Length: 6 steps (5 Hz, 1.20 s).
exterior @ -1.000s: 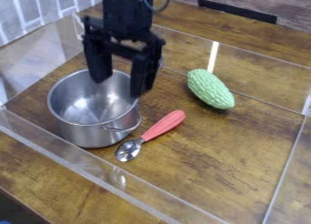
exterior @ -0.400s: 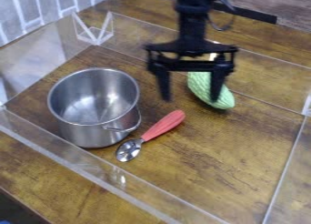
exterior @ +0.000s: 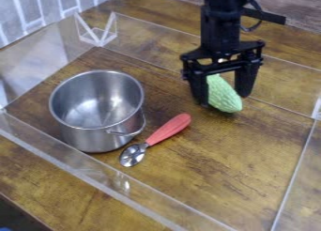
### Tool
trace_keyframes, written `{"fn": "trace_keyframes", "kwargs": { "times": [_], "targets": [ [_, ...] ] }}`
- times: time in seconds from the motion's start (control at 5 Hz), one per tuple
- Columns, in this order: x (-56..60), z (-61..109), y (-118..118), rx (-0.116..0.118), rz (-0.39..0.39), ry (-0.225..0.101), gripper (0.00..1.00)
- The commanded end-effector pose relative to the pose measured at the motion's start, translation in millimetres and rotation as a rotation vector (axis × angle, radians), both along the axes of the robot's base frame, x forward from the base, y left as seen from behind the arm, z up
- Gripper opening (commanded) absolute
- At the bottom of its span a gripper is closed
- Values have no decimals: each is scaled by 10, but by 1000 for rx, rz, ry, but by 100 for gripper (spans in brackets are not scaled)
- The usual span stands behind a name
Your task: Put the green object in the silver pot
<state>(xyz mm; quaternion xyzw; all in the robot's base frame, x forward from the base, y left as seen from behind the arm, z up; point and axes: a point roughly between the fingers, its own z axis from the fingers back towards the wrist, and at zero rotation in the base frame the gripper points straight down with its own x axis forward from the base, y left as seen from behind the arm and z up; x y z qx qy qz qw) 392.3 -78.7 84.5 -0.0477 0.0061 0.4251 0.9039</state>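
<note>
A black robot arm comes down from the top of the view, its black two-fingered gripper (exterior: 223,82) pointing straight down with the fingers spread wide and holding nothing. One finger (exterior: 196,84) stands on the left of the light green, bumpy, oblong toy vegetable (exterior: 226,95), the other on its right, so the green object sits between them; whether either finger touches it cannot be told. The green object lies flat on the dark brown wooden worktop (exterior: 251,169), in the right half of the scene, its long axis running from upper left to lower right, its upper end partly hidden by the gripper.

The round, shiny silver steel pot (exterior: 96,108) stands upright on the worktop at the left, well apart from the green object. Its inside shows bare metal, and a short handle sticks out from its lower right side. Just beside that handle lies a spoon with a red handle and a metal bowl (exterior: 154,138), placed diagonally with the bowl toward the lower left and the red handle pointing up and to the right, toward the green object but not reaching it.

A low clear plastic wall (exterior: 75,169) runs around the work area, seen along the near edge and at the left side. A light tiled wall shows at the upper left
</note>
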Motion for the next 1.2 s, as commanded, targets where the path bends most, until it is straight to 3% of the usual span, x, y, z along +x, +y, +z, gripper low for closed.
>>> {"fn": "trace_keyframes", "kwargs": {
  "times": [0.0,0.4,0.8,1.0],
  "targets": [
    [257,196,-71,-3,122,-107,100],
    [588,104,30,8,281,-149,100],
    [760,-21,181,45,318,-158,100],
    [765,-77,230,53,323,-149,0]
  ]
}}
